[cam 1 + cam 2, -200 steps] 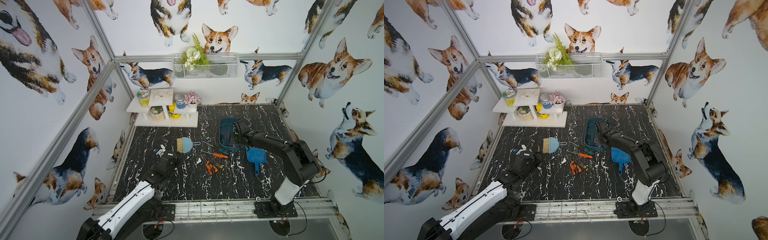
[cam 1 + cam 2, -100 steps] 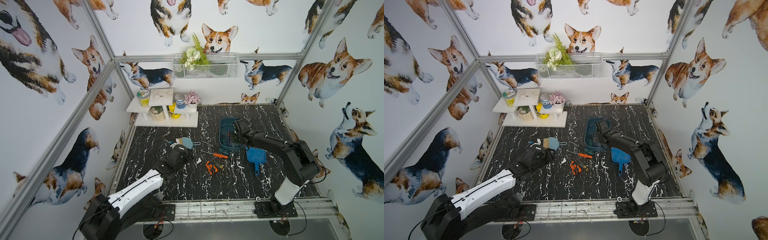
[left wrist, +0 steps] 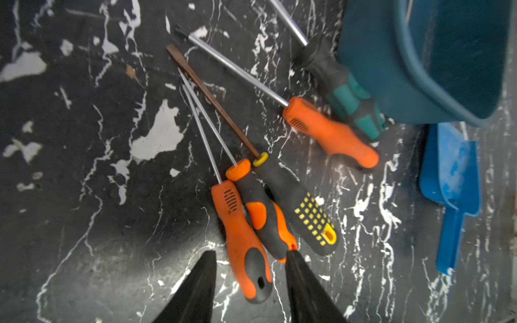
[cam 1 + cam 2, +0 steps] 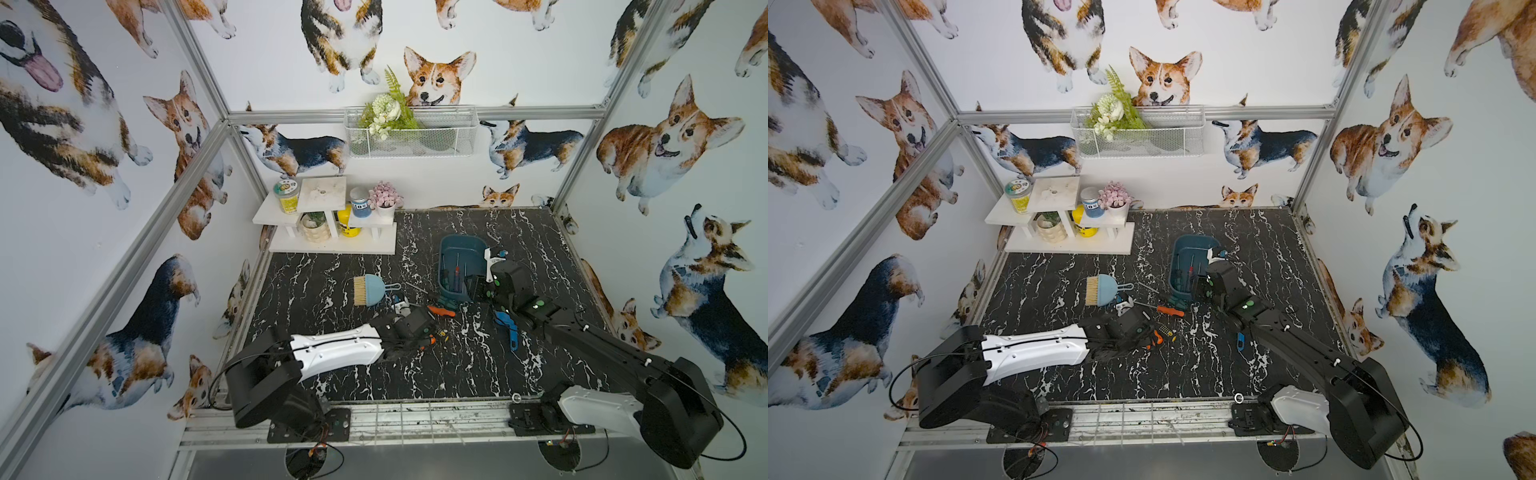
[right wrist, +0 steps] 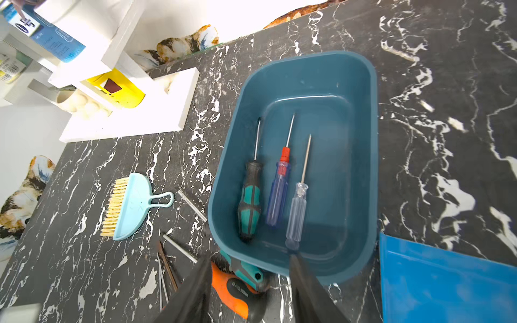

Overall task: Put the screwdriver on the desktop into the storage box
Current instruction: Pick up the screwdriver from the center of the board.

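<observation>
The orange screwdriver (image 3: 240, 237) lies flat on the desktop (image 3: 84, 139) against two other screwdrivers (image 3: 296, 207), its handle end between the left gripper's (image 3: 249, 253) parted jaws. Nearby, the storage box (image 5: 361, 167) holds three screwdrivers (image 5: 277, 193). The right gripper (image 5: 249, 258) hangs open and empty over its near rim.

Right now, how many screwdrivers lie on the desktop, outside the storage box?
5: orange screwdriver, orange-black screwdriver and black-yellow screwdriver bunched together; second orange screwdriver and teal-black screwdriver beside the storage box. The left arm may hide more.

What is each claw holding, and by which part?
Nothing: left end effector, open, straddles an orange screwdriver's handle; right end effector, open, hangs by the storage box.
</observation>
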